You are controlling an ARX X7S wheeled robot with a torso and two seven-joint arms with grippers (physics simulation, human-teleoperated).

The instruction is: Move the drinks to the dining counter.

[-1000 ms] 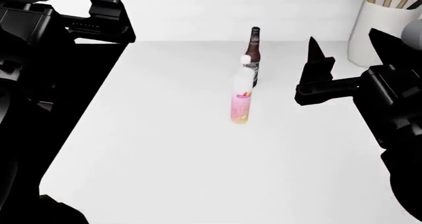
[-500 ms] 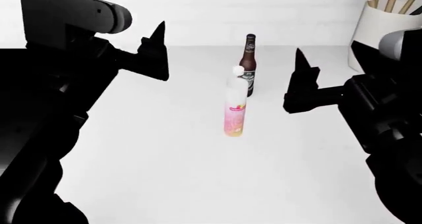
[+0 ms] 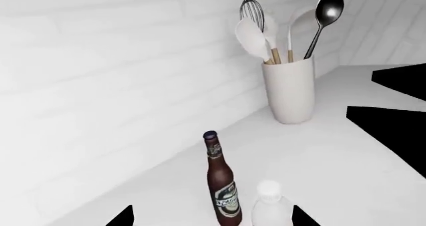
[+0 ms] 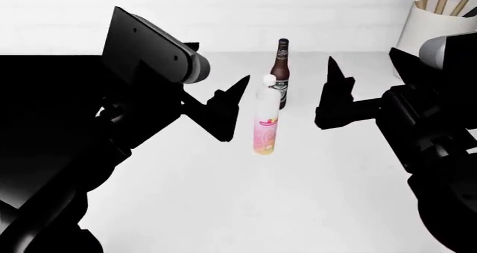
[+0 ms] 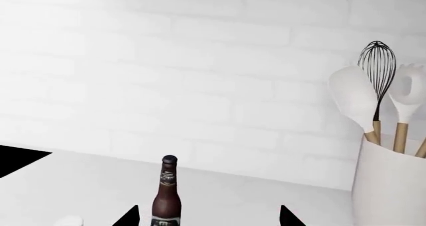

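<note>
Pink bottle point(image 4: 265, 123) upright mid-surface point(image 4: 223, 208), beer bottle point(image 4: 280, 73) upright just behind, nearer the wall | left claw point(image 4: 231, 105) released, just left of pink bottle | right claw point(image 4: 332, 99) released, right of both, gap between | utensil holder point(image 4: 436, 32) at far right corner | bare surface in front.

- The dark brown glass beer bottle point(image 4: 281, 73) stands upright on the white surface, its dark oval label facing the near side, cap on.
- The slim pink-and-yellow bottle point(image 4: 265, 120), white-topped, stands upright just nearer and slightly left of it.
</note>
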